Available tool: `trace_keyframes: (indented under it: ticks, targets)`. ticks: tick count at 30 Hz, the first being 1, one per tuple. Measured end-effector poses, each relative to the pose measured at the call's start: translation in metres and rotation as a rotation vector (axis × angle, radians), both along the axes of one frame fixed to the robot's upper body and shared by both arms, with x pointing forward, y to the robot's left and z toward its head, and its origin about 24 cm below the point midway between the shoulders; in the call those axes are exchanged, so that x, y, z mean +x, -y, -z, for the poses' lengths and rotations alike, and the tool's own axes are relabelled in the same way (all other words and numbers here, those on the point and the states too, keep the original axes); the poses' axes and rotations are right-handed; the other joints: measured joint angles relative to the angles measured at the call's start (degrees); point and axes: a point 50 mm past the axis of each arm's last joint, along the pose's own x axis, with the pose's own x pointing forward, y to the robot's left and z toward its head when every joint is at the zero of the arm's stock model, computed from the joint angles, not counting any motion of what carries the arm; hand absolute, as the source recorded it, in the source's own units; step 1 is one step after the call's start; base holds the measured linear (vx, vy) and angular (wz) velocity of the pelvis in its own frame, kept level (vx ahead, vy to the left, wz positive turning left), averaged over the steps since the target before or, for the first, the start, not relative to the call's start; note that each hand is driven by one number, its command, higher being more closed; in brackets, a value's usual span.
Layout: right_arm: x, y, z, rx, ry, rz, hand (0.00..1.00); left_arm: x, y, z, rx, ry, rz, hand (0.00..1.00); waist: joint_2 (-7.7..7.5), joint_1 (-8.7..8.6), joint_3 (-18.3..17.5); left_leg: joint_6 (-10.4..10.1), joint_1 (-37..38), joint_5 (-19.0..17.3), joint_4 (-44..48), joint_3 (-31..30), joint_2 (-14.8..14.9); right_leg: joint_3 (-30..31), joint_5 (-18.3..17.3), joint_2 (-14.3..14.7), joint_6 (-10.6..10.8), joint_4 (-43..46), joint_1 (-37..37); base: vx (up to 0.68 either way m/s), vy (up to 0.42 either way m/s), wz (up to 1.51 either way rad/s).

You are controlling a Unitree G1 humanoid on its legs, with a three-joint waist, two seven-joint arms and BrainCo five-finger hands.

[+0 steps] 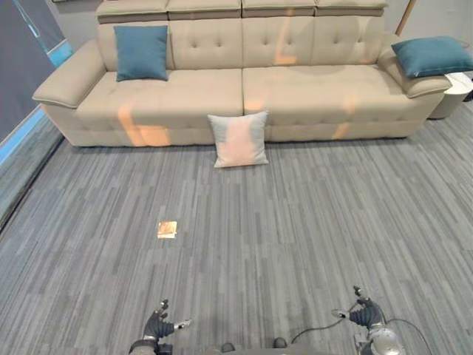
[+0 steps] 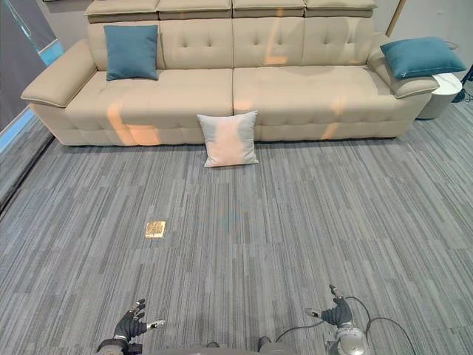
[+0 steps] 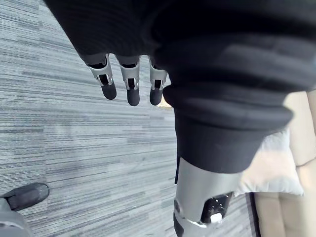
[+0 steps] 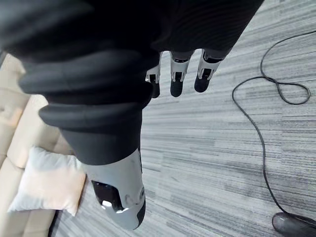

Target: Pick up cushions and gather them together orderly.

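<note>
Head camera, either eye. Low at the near edge and well apart from each other: the left hand (image 1: pixel 157 324) and the right hand (image 1: pixel 362 314), both hanging over the carpet (image 1: pixel 295 237) with fingers loosely spread and thumbs out, gripping nothing. Farther off, a white cushion (image 1: pixel 239 140) standing on the floor, leaning back on the base of a long beige sofa (image 1: pixel 310 92) near its middle. On the sofa's left seat, upright against the backrest, a teal cushion (image 1: pixel 141 52). On the right armrest, lying tilted, a second teal cushion (image 1: pixel 432 55). Just beside that armrest, a round pale side table (image 1: pixel 457 89). On the grey striped carpet between hands and sofa, a small brass-coloured floor plate (image 1: pixel 167 229). Along the left wall, a blue strip (image 1: pixel 22 129) at floor level.

Left wrist. Past the dark ribbed cover, straight relaxed fingers (image 3: pixel 129 86) over the carpet, thumb (image 3: pixel 197 197) set apart, nothing between them. Beyond the thumb, the white cushion against the sofa.

Right wrist. Same pose: fingers (image 4: pixel 177 76) straight and slack, thumb (image 4: pixel 118 185) off to one side, empty. Beyond, the white cushion leaning on the sofa base.
</note>
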Motion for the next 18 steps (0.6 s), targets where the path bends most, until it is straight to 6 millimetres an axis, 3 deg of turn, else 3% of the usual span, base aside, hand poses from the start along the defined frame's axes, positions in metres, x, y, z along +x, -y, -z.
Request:
trace_keyframes:
  ticks: [4, 8, 10, 11, 13, 14, 16, 18]
  targets:
    - [0.007, -0.002, -0.001, 0.01, 0.017, 0.009, 0.0, 0.006, 0.001, -0.004, 0.002, 0.03, 0.004, 0.0, -0.37, -0.01, 0.1, 0.3, -2.0, -0.2, 0.8, 0.1, -0.2, 0.0, -0.1, -0.2, 0.2, 0.0, -1.8, 0.04, 0.011, 0.0]
    - [0.023, -0.002, -0.006, 0.018, 0.061, 0.032, 0.0, 0.021, 0.003, -0.014, 0.003, 0.105, 0.015, 0.0, -0.35, 0.14, 0.4, 1.5, -5.4, -3.9, 6.1, 1.1, -0.4, 1.0, -1.9, -1.0, 1.4, 2.7, -4.2, 0.09, 0.047, -0.11]
    - [0.031, -0.003, -0.009, 0.023, 0.086, 0.033, 0.0, 0.025, 0.004, -0.017, 0.002, 0.128, 0.02, 0.0, -0.15, 0.17, 0.7, 1.9, -6.2, -7.4, 9.5, 2.0, -0.7, 1.5, -5.6, -2.0, 3.2, 9.0, -6.3, 0.1, 0.077, -0.19]
    - [0.034, -0.003, -0.01, 0.023, 0.093, 0.033, 0.0, 0.028, 0.006, -0.018, -0.004, 0.137, 0.02, 0.0, 0.1, 0.18, 1.1, 2.6, -5.9, -10.1, 11.3, 2.4, -0.8, 1.0, -7.8, -2.6, 5.7, 15.9, -8.6, 0.13, 0.121, -0.18]
    - [0.035, -0.005, -0.011, 0.033, 0.101, 0.035, 0.0, 0.033, 0.007, -0.019, -0.009, 0.149, 0.022, 0.0, 0.68, 0.15, 1.9, 3.6, -3.8, -12.0, 11.7, 1.8, -1.6, -0.9, -8.4, -4.4, 5.2, 31.5, -14.2, 0.19, 0.128, 0.02]
    - [0.032, -0.009, -0.008, 0.042, 0.091, 0.032, 0.0, 0.039, 0.006, -0.021, -0.004, 0.157, 0.027, 0.0, -0.12, -0.1, 2.9, 4.1, -1.3, -12.7, 11.8, 1.0, -2.4, -2.6, -9.1, -5.8, 4.5, 41.0, -18.3, 0.3, 0.092, 0.18]
    - [0.024, -0.013, -0.003, 0.052, 0.058, 0.025, 0.0, 0.04, 0.005, -0.022, 0.01, 0.153, 0.029, 0.0, 0.15, -0.08, 3.7, 4.5, 1.5, -13.8, 11.9, 0.5, -2.3, -5.2, -11.7, -6.1, 3.0, 44.0, -21.8, 0.36, 0.074, 0.13]
    - [0.029, -0.013, -0.005, 0.051, 0.064, 0.018, 0.0, 0.055, 0.007, -0.027, 0.012, 0.187, 0.052, 0.0, 1.03, -0.9, 5.1, 3.9, 4.7, -14.3, 9.6, -1.3, -0.8, -11.7, -12.0, -5.5, 1.8, 37.6, -25.8, 0.5, 0.019, 0.42]
